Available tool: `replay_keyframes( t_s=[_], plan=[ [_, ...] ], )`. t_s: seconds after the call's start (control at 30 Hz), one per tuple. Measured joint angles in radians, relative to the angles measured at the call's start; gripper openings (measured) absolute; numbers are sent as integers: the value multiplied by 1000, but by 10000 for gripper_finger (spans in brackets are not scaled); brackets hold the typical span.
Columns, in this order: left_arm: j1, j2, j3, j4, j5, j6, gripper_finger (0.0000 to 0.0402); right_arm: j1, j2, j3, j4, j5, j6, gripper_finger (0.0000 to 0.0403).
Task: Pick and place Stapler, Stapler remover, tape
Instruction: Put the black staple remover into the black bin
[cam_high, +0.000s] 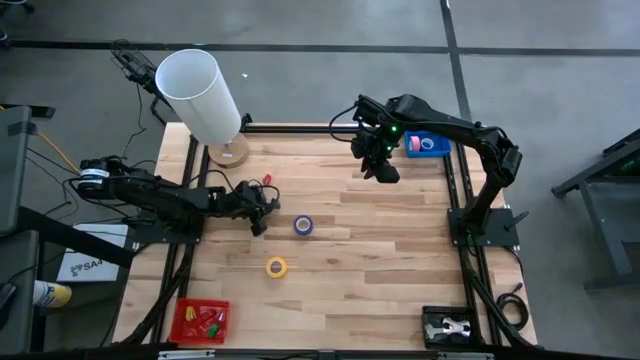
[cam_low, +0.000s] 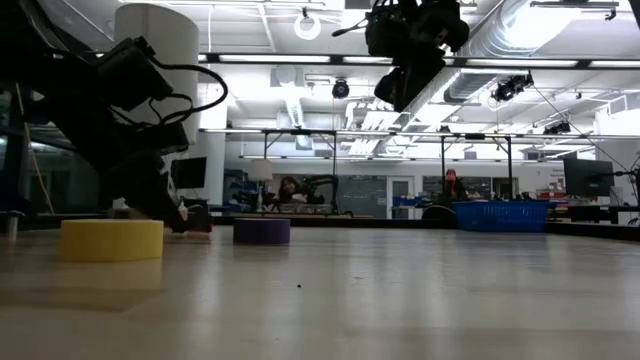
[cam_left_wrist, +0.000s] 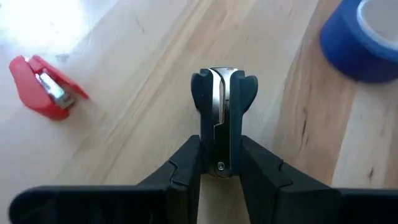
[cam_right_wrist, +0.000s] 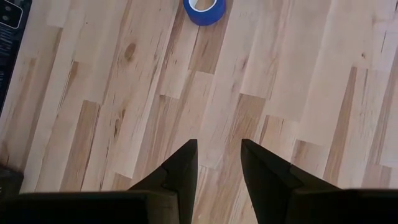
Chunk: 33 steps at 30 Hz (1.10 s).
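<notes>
The dark stapler remover (cam_left_wrist: 222, 93), with metal claws, lies on the wooden table between the fingers of my left gripper (cam_left_wrist: 221, 146), which is shut on it at the table's left (cam_high: 258, 213). The small red stapler (cam_left_wrist: 46, 87) lies beside it (cam_high: 266, 183). A blue-purple tape roll (cam_high: 303, 226) and a yellow tape roll (cam_high: 276, 267) lie flat mid-table. A pink roll (cam_high: 414, 144) sits in the blue basket (cam_high: 437, 152). My right gripper (cam_right_wrist: 217, 155) hangs open high over the far right (cam_high: 385, 170), with nothing between its fingers. My left gripper pinches the stapler remover's hinged rear end (cam_left_wrist: 219, 163) between its two fingers, one on each flat side. The fingers slant down from the table's left and lie along the remover. The clawed end (cam_left_wrist: 222, 78) points away from the gripper toward the table's right.
A tall white cylinder (cam_high: 200, 90) stands at the far left corner. A red tray (cam_high: 200, 320) with small items sits at the near left, a black box (cam_high: 450, 327) at the near right. Bare wood lies between the rolls and the right side.
</notes>
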Motion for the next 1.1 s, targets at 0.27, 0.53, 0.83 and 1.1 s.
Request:
replay_keyframes(
  t_s=[0.27,0.53,0.83,1.1],
  plan=[
    [0,-1,85,37,1,-29,77,0,0,0,1,0,9,114],
    [0,-1,255,10,1,-10,77,0,0,0,51,-9,24,114],
    [0,-2,433,-104,-12,9,77,0,0,0,143,-11,55,114],
    [0,-3,444,-95,-12,23,77,0,0,0,227,-9,77,114]
  ],
)
